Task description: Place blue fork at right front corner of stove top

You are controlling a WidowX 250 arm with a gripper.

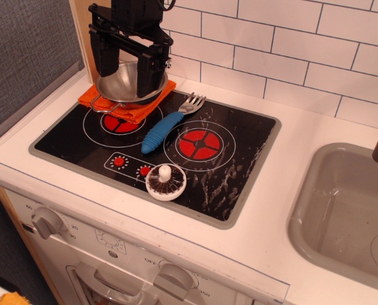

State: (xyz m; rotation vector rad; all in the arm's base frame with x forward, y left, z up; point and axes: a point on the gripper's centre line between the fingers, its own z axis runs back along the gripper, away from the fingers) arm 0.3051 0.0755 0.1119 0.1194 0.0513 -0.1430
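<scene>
Hovering spread-fingered above the pot, our pincer (pixel 130 71) leaves the blue fork (pixel 168 124) lying well apart (between the burners) on the stove top (pixel 239 165).

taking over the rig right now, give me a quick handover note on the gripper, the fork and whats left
Gripper: hangs over the metal bowl at the back left of the stove top; it holds nothing, and it is open.
Blue fork: lies diagonally between the two burners, tines toward the tiled wall, untouched.
Also there: an orange cloth under the bowl, and a white mushroom-like toy at the front edge.
Done: nothing yet.
Left: grasp the fork and set it on the right front corner, which looks free.
</scene>
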